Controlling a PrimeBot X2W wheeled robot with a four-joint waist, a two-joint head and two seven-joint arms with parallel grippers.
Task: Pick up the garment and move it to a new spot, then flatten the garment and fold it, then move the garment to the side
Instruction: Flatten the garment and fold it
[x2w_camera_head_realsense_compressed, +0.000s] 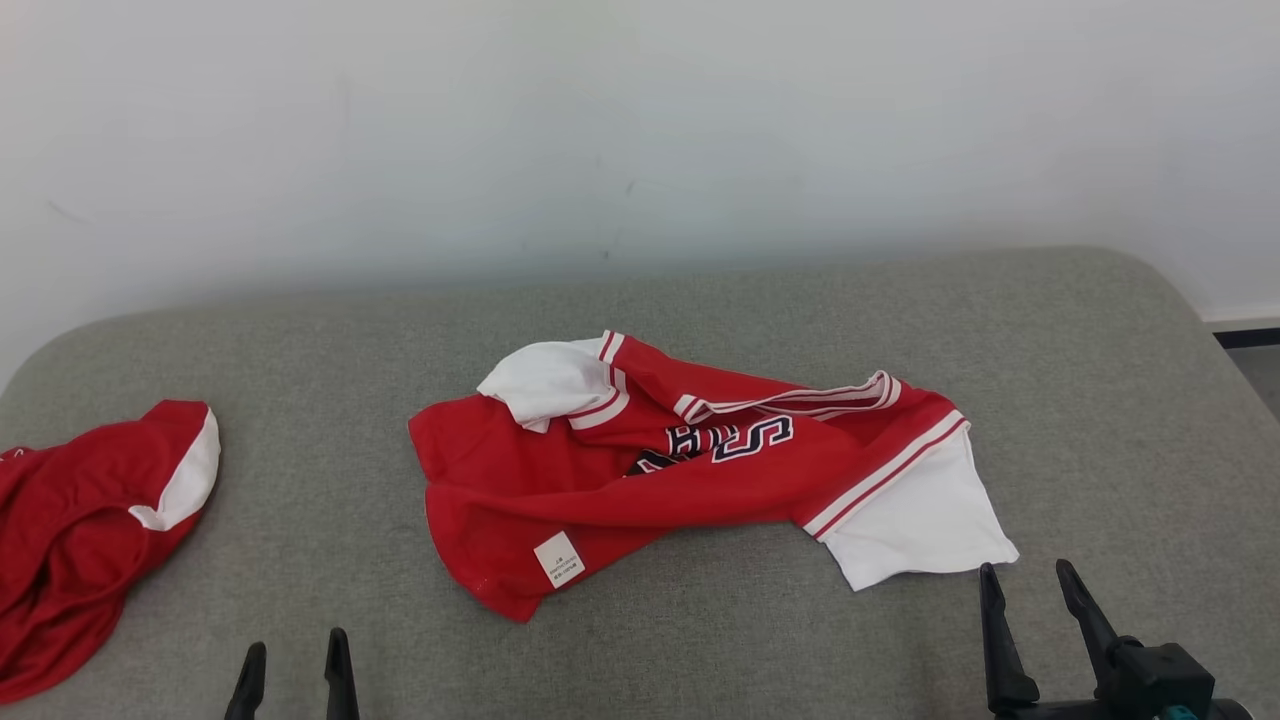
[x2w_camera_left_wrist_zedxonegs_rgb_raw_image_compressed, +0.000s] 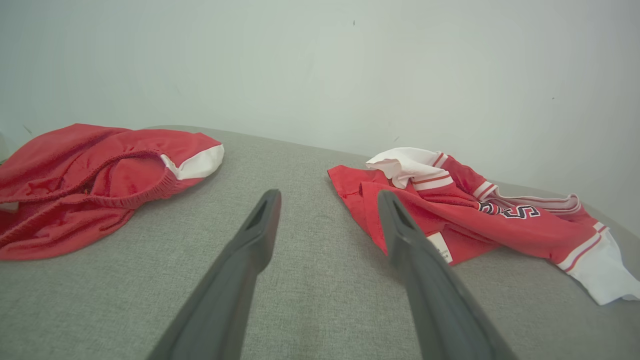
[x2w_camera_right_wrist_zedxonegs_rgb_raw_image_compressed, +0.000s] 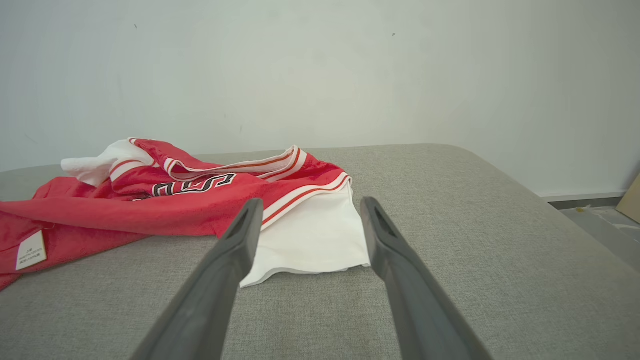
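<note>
garment (x2w_camera_head_realsense_compressed: 690, 470) lies mid-surface (x2w_camera_head_realsense_compressed: 700, 320), second garment (x2w_camera_head_realsense_compressed: 90, 530) far left.

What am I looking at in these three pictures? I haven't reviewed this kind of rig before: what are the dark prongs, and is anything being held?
This is a two-armed robot facing a grey padded surface. One picture comes from its head, looking down; the other two come from cameras on each wrist, looking along that arm's own prongs. The prongs are its claws: the left claw at lower left of the head view, the right claw at lower right. Both are open and hold nothing. In the middle lies a crumpled red and white jersey with dark lettering and a small white label. A second red garment lies bunched at the robot's left. The right claw points at the jersey's white sleeve.
</note>
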